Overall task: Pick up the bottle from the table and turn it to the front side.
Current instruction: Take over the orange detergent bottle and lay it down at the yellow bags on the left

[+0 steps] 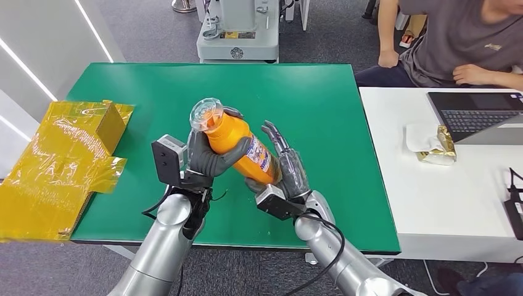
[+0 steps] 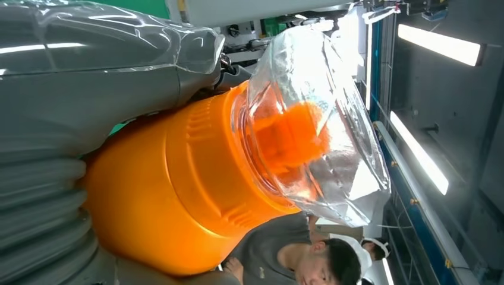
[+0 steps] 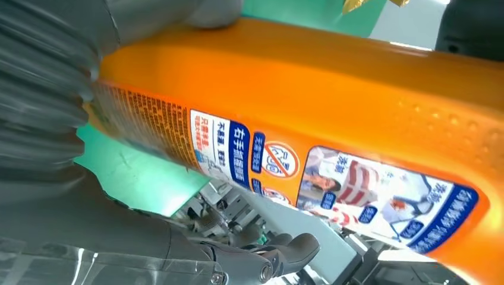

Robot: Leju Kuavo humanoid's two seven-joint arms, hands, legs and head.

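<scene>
An orange bottle with a clear cap is held tilted above the green table, cap toward the far left. My left hand grips its upper body just below the cap. My right hand lies against the lower, labelled end, thumb under it and fingers straight and spread. In the left wrist view the bottle and cap sit against my left hand. In the right wrist view the label faces the camera, and my right hand's fingers stand apart from the bottle.
A yellow film sheet and a small box lie at the table's left edge. To the right, a white table holds a laptop and a gold packet. A person sits behind it. A grey machine base stands beyond the green table.
</scene>
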